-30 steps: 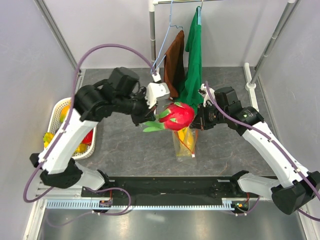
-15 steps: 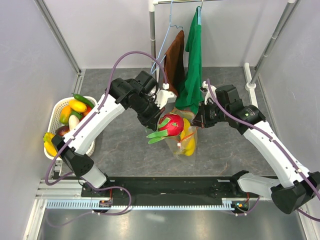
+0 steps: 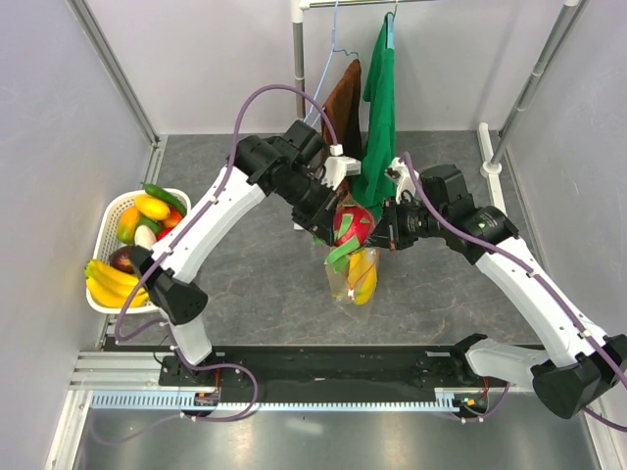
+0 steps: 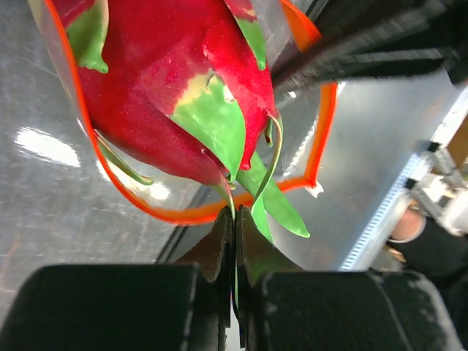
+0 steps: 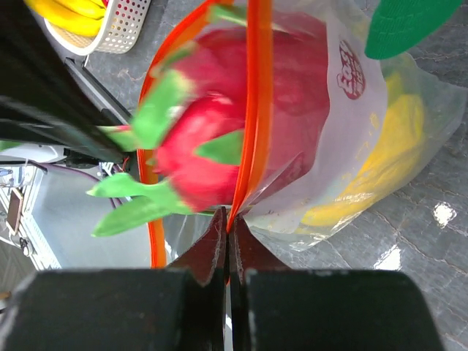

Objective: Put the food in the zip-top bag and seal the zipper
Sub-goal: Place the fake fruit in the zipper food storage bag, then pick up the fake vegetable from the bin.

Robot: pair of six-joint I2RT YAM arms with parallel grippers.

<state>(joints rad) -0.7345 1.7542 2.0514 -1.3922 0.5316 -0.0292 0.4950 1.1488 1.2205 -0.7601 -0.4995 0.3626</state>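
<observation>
My left gripper (image 3: 331, 221) is shut on a green leaf (image 4: 274, 208) of a red dragon fruit (image 3: 352, 225). The fruit hangs partly inside the open mouth of the clear zip-top bag (image 3: 353, 286), ringed by the orange zipper strip (image 4: 183, 216). My right gripper (image 3: 385, 235) is shut on that strip (image 5: 256, 110) and holds the bag up, its bottom on the table. A yellow piece (image 3: 365, 275) lies inside the bag; it also shows in the right wrist view (image 5: 387, 161). The fruit fills the left wrist view (image 4: 168, 95) and shows in the right wrist view (image 5: 219, 146).
A white basket (image 3: 111, 212) at the left edge holds several more food pieces, with a yellow banana bunch (image 3: 110, 281) at its near end. A green cloth (image 3: 379, 117) and a brown cloth (image 3: 343, 113) hang from a rack just behind the grippers.
My left arm has swung right and lowered the dragon fruit from beside the bag into its open mouth. My right gripper has kept its hold on the zipper strip.
</observation>
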